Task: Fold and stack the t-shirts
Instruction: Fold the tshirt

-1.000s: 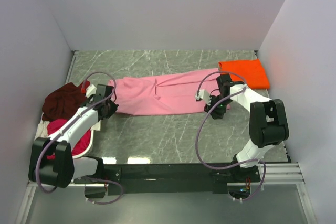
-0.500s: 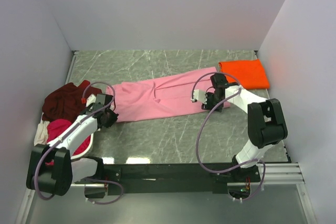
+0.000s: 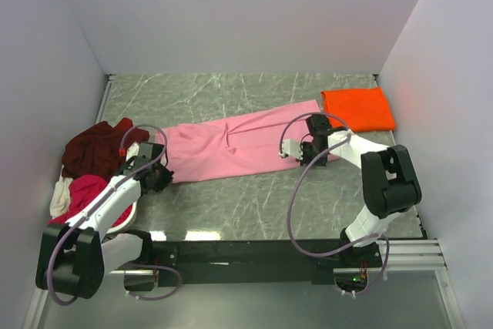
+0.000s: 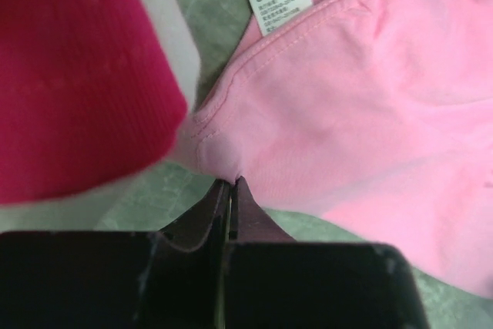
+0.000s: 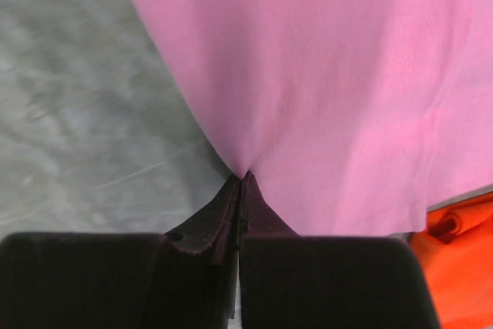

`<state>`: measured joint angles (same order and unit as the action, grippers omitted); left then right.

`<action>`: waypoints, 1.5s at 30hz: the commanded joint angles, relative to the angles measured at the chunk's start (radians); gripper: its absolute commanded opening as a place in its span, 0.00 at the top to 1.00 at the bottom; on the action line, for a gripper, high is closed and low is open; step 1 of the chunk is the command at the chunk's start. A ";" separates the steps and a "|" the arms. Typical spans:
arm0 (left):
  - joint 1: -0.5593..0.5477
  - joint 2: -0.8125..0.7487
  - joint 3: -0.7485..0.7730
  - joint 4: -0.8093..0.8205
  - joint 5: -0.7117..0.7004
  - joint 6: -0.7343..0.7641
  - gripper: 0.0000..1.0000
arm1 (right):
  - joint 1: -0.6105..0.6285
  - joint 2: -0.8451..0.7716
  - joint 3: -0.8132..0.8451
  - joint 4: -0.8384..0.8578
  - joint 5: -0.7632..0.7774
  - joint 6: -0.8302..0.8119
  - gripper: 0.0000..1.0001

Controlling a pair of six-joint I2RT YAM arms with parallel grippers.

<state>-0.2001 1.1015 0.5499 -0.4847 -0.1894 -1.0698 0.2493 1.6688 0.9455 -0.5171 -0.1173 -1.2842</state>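
My left gripper (image 4: 231, 184) is pinched tight on the pink t-shirt (image 3: 231, 144) seam, toward the left edge of the table (image 3: 254, 198). My right gripper (image 5: 245, 177) is clamped on the opposite hem. Shirt stretched mid-table, orange t-shirt (image 3: 358, 108) at far right corner.

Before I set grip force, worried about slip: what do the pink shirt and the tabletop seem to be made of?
The pink shirt looks like soft matte knit cloth, probably cotton jersey: stitched seams, sewn-in size label, gentle wrinkles. The tabletop looks hard, smooth and slightly glossy, grey-green with marble-like veining; real stone or printed laminate, I cannot tell.
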 commanded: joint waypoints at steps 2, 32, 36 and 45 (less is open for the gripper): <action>-0.002 -0.069 -0.004 -0.035 0.068 0.020 0.96 | 0.005 -0.148 -0.095 -0.196 -0.016 -0.066 1.00; 0.195 0.508 0.571 0.243 0.752 0.628 0.41 | 0.119 0.344 0.793 -0.281 -0.789 0.796 0.55; 0.195 0.667 0.671 0.222 0.836 0.625 0.44 | 0.117 0.345 0.759 -0.256 -0.788 0.795 0.55; 0.177 0.820 0.735 0.198 0.900 0.622 0.47 | 0.088 0.310 0.711 -0.235 -0.821 0.790 0.55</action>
<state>-0.0101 1.9129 1.2308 -0.2768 0.6521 -0.4820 0.3561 2.0315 1.6676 -0.7830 -0.8974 -0.5060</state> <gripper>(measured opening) 0.526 0.450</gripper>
